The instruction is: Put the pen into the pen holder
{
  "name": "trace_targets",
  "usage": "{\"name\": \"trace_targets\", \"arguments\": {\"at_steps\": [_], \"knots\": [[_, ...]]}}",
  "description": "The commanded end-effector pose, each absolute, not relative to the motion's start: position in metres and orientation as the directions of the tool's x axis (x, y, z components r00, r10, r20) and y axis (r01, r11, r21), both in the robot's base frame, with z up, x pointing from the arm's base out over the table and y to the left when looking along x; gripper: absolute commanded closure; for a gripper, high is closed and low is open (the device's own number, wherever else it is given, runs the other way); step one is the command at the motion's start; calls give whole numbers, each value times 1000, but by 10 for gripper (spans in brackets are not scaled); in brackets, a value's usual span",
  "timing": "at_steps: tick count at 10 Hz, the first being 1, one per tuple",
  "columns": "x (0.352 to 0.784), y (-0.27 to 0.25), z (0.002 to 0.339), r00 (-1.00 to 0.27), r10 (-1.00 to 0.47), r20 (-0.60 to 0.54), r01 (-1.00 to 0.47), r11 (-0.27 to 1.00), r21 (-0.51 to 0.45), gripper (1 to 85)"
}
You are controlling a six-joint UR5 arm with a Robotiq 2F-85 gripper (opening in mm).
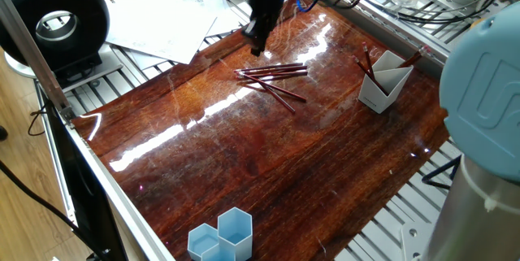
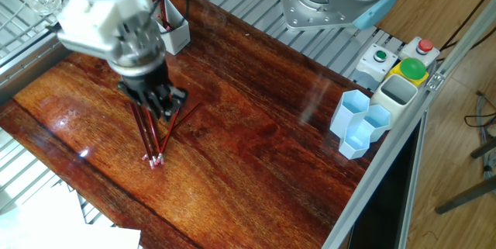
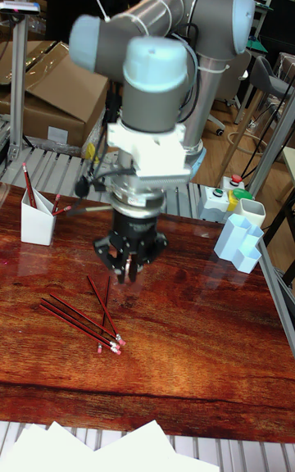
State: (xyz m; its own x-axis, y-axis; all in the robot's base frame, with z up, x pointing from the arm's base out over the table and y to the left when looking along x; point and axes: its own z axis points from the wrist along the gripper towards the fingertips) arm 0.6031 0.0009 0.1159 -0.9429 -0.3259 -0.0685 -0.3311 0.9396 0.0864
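Gripper (image 3: pixel 129 269) hangs over the loose pens (image 3: pixel 82 318), fingers pointing down at the wooden table (image 2: pixel 256 148); I see nothing held, but cannot tell how far the jaws are parted. I see the pens lying in a small fan well apart from the pen holder (image 3: pixel 37 222), which stands with several pens already in it.

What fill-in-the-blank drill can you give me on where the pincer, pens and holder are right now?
1. The pincer hovers above the loose pens lying on the ____.
2. The white pen holder already contains ____ standing in it.
3. The colour of the hexagonal cups is light ____.
4. The pincer is carrying ____.

Missing words: table; pens; blue; nothing
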Motion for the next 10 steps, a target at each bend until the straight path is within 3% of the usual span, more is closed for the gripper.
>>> {"name": "trace_targets", "arguments": {"at_steps": [1,4,7,10], "knots": [[598,7,110,-913,-404,-52,-407,909,88,607],[593,4,110,-880,-474,-35,-475,876,84,587],[621,3,93,-868,-485,-110,-491,870,39,590],[603,-11,85,-868,-495,-30,-496,868,32,597]]}}
